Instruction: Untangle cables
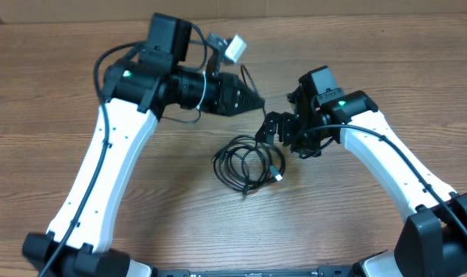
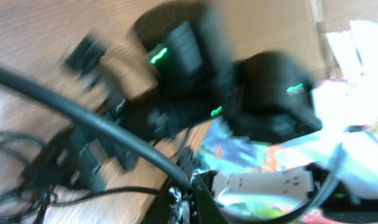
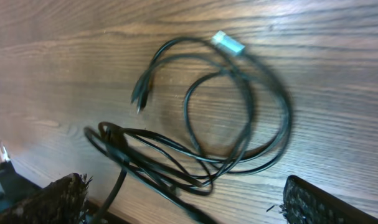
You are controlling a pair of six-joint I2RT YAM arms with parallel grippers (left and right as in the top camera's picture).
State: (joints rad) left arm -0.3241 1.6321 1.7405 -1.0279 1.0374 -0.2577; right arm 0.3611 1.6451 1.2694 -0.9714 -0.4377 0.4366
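A tangle of thin black cables lies in loops on the wooden table, with a silver-tipped plug at its right side. My left gripper points right, high above the table. In the blurred left wrist view its jaws are shut on a black cable that runs left to the pile. My right gripper sits at the tangle's upper right edge. In the right wrist view it is open, its fingers wide apart over the cable loops and a silver plug.
A white block-shaped camera sits on the left arm's wrist at the back. The right arm reaches in from the right. A white power strip and colourful clutter show beyond the table edge.
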